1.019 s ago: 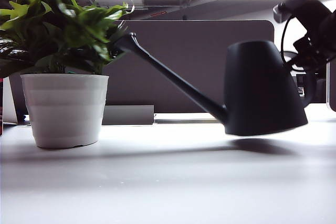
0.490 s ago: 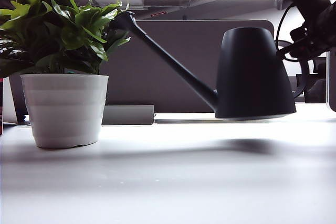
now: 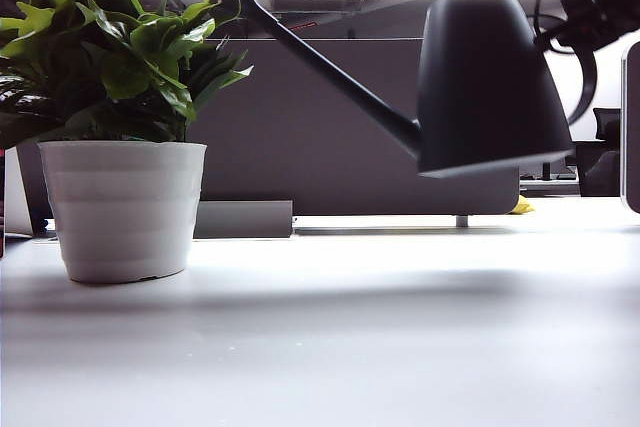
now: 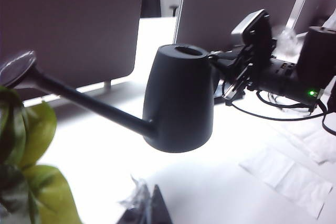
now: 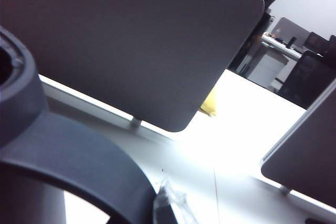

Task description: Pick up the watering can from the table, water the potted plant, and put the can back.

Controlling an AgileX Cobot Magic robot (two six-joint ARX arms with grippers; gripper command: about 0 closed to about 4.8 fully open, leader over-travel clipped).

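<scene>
Black watering can [image 3: 490, 87] hangs from right tool [image 4: 223, 74] (clamped); left tool unseen.

My right gripper [image 4: 223, 74] is clamped on the handle of the can [image 3: 488, 87], which hangs clear of the table [image 3: 330, 337]; under it the tabletop is open from the near edge back to the divider [image 3: 350, 127]. The spout [image 3: 320, 62] slants across the middle, its tip just over the leaves of the plant [image 3: 110, 57], so that span is barred at leaf height while the room below it is free. The pot [image 3: 122, 209] blocks the left. My left gripper [image 4: 144, 208] sits high near the leaves; I can't quite make out its jaws.
</scene>
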